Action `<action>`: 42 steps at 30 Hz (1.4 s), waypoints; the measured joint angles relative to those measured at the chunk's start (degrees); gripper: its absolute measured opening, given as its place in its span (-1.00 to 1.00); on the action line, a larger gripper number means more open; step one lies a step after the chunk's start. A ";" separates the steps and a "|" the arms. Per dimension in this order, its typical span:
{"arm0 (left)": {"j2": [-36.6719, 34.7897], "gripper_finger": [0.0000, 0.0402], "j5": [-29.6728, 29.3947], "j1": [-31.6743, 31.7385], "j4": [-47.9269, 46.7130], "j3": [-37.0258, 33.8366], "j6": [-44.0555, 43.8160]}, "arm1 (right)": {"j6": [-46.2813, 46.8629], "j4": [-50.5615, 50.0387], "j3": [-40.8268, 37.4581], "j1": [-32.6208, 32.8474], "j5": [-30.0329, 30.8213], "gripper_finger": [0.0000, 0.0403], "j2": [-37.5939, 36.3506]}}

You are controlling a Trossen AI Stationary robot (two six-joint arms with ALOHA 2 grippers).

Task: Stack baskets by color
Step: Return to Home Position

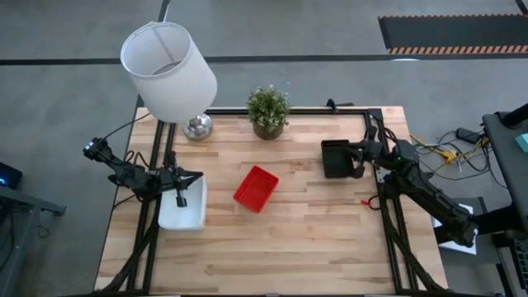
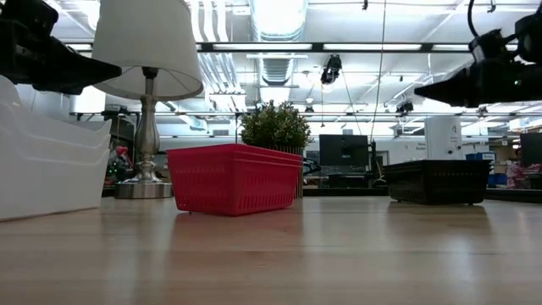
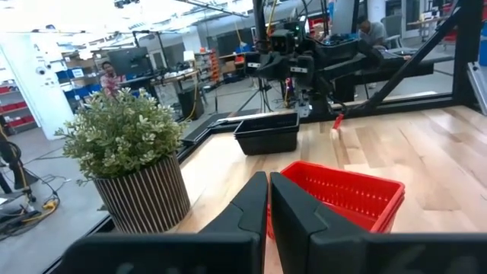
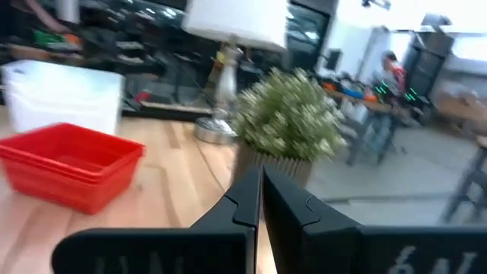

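Hanging just above one edge of the stack of white rectangular plastic baskets (image 1: 183,213), the left gripper (image 3: 268,180) has its two dark fingers closed to a hairline gap, with nothing between them; across the table the right gripper (image 4: 260,173) is held up in the air by the stack of black slotted plastic baskets (image 1: 333,158), its fingers likewise pressed together and empty; seen from above, dark gripper and dark pile run together, so I cannot tell whether one overlaps the other. Between the two arms, near the middle of the pale wooden table (image 1: 313,247), stands the stack of red slotted plastic baskets (image 1: 256,188), turned at an angle to the table's edges. That makes three piles, one of each colour, all well apart. How many baskets each pile holds is hard to count: the red one shows layered rims in the wrist views, at least two; the black pile reads as one dark block; the white pile is cut off at the low view's left edge. Along the table's back edge stand one lamp with a big white cylindrical shade (image 1: 169,70) and one small potted green plant (image 1: 268,111).
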 joint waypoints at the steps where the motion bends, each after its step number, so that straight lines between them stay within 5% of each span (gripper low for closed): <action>1: 0.09 -1.00 0.00 0.00 0.09 -0.02 0.00 | 0.71 -0.28 0.00 -0.02 1.01 -0.96 0.19; 10: 0.44 -1.00 0.15 0.02 0.35 -0.06 -0.06 | 25.09 -0.55 -0.01 -0.02 2.52 -0.96 1.58; 19: 0.51 -1.00 0.20 0.01 0.47 -0.07 -0.09 | 23.60 -0.58 -0.02 0.26 2.72 -0.96 1.58; 23: 0.51 -1.00 0.22 0.02 0.49 -0.07 -0.09 | 22.00 -1.12 -0.07 9.93 10.12 -0.96 -0.19; 29: 0.78 -1.00 0.42 0.02 0.53 -0.07 -0.09 | -7.52 -3.18 -0.09 31.66 30.90 -0.96 -2.62; 34: 0.99 -1.00 0.59 0.02 0.58 -0.07 -0.11 | -5.21 -0.97 -0.09 42.01 53.37 -0.96 -2.65; 42: 1.47 -1.00 0.66 0.02 0.58 -0.07 -0.11 | -4.32 0.32 -0.12 42.16 52.99 -0.96 -2.24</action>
